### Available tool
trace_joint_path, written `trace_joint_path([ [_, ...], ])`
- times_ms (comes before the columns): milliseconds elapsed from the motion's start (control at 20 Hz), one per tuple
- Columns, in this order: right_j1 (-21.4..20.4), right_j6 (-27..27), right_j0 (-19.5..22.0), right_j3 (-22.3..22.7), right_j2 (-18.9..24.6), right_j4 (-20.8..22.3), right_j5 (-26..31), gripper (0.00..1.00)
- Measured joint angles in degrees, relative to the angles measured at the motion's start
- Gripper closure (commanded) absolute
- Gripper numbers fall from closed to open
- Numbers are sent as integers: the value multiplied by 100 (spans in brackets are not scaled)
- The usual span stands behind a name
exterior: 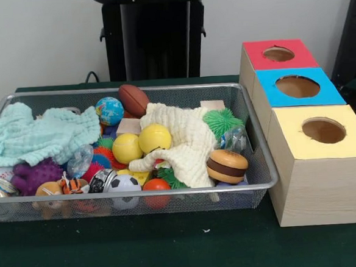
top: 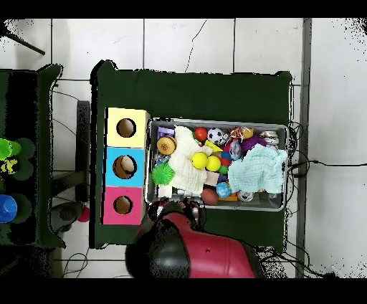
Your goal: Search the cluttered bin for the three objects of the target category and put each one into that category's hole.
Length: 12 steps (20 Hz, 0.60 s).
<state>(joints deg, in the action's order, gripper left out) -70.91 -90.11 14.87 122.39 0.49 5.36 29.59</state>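
Note:
The silver wire-mesh bin (exterior: 132, 89) lies on the green table, full of toys; it also shows in the overhead view (top: 215, 121). A tan-brown plush (exterior: 47, 191) and an orange striped tiger plush (exterior: 73, 185) lie together at the bin's front left corner, against the mesh. In the overhead view they sit near the bin's top edge (top: 242, 133). No third plush shows. The red-faced round hole (exterior: 278, 54) (top: 122, 205) is on the farthest wooden box, right of the bin. The red arm hangs back by the pedestal, and its gripper (top: 183, 209) is a dark shape at the bin's robot-side edge.
Blue-faced (exterior: 297, 86) and yellow-faced (exterior: 324, 130) holes sit nearer the camera. A mint cloth (exterior: 37, 134) and a cream cloth (exterior: 184, 139) cover part of the bin. A toy burger (exterior: 227, 166), a football (exterior: 133, 99), a purple spiky ball (exterior: 34, 175) and a soccer ball (exterior: 124, 186) lie among them.

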Motion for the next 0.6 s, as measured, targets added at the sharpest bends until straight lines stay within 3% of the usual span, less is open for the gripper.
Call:
trace_joint_path([
  [600, 770, 0, 931, -739, 268, 908, -1074, 0],
])
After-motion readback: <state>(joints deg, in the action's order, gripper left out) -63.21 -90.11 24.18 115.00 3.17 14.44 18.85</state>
